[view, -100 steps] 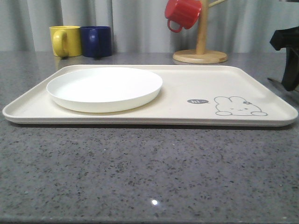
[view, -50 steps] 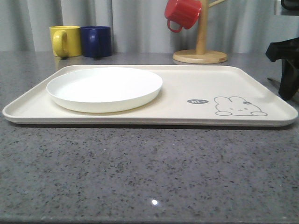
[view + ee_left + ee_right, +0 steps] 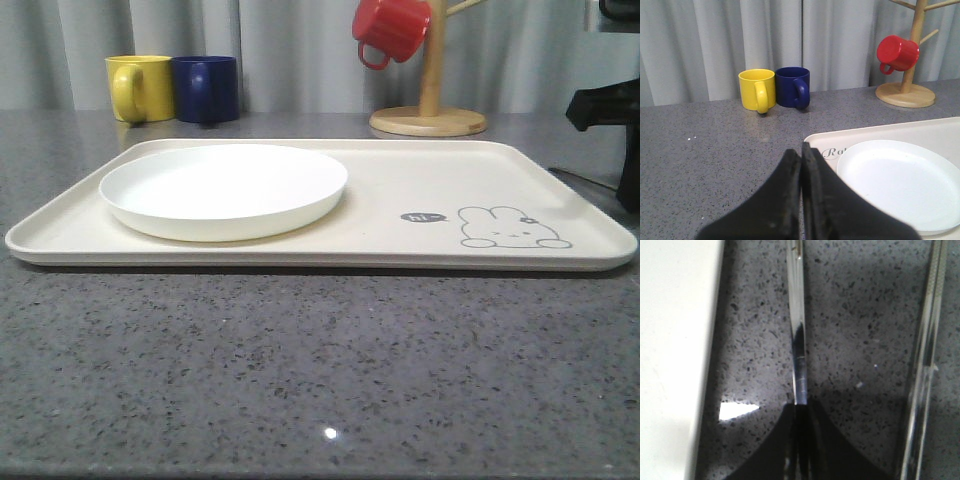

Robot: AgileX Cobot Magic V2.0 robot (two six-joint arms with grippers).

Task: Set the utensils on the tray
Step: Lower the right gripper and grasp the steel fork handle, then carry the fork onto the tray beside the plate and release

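In the right wrist view the right gripper (image 3: 799, 412) pinches a slim metal utensil (image 3: 797, 325) lying on the worktop (image 3: 860, 330) beside the tray (image 3: 675, 340); chopsticks (image 3: 925, 365) lie at frame right. The left gripper (image 3: 801, 165) is closed, empty. The plate (image 3: 224, 188) sits on the tray's left.

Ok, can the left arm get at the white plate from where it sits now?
Probably yes. The left gripper sits shut just off the tray's corner, and the plate lies close ahead on the tray with nothing between them.
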